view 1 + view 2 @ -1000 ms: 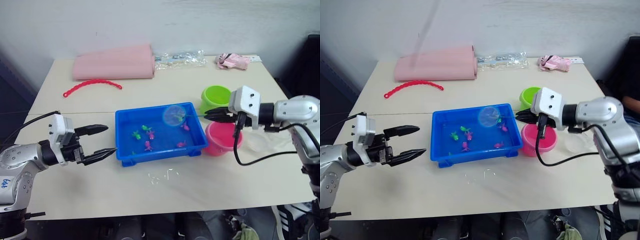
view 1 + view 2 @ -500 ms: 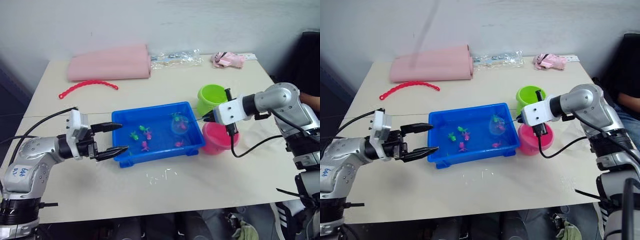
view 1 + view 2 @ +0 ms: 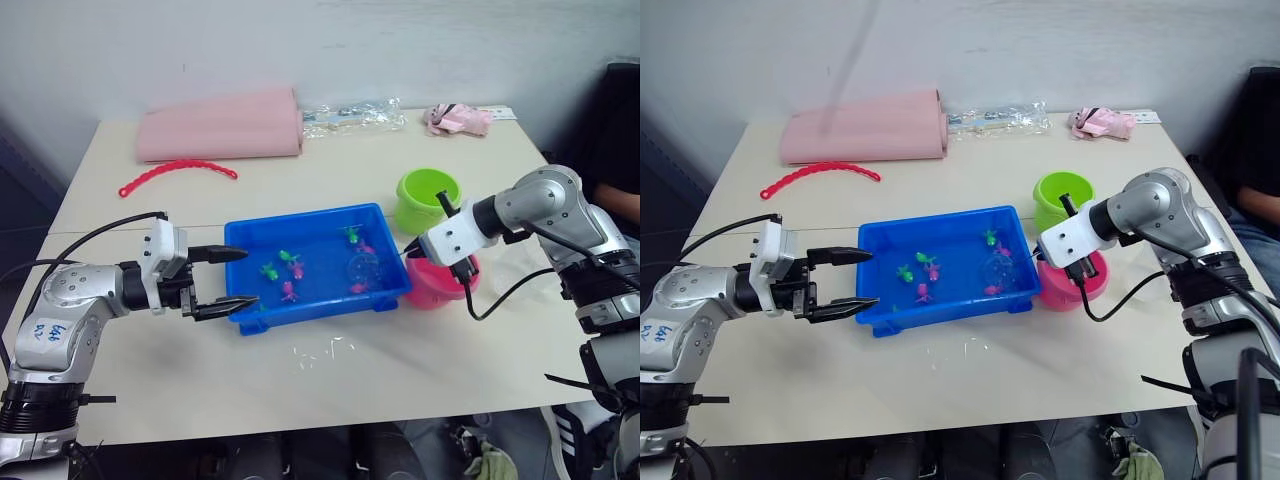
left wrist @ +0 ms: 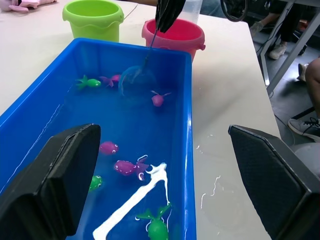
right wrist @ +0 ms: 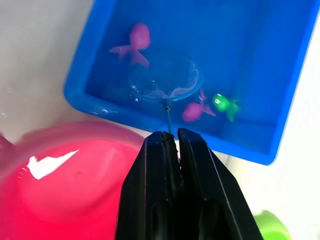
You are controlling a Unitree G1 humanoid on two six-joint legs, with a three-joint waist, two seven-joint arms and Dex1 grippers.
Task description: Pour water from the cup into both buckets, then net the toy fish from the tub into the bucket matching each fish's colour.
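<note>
No brand or label can be read on the beige table (image 3: 400,380), which stands against a pale wall. The right gripper (image 5: 171,141) is closed on the net (image 5: 165,80), which dips into the water in the blue tub (image 3: 240,236) near its pink-bucket (image 3: 440,285) end, while the left gripper (image 3: 228,277) waits with fingers spread at the opposite end.

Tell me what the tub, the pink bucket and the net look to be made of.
Tub: bright blue plastic, probably; glossy moulded walls with a raised rim.
Pink bucket: opaque plastic by the look, with a smooth rolled rim and a sheen inside.
Net: pale, see-through fine mesh on a thin blue hoop, its thin dark handle held in the right hand; the handle's material is unclear.
</note>
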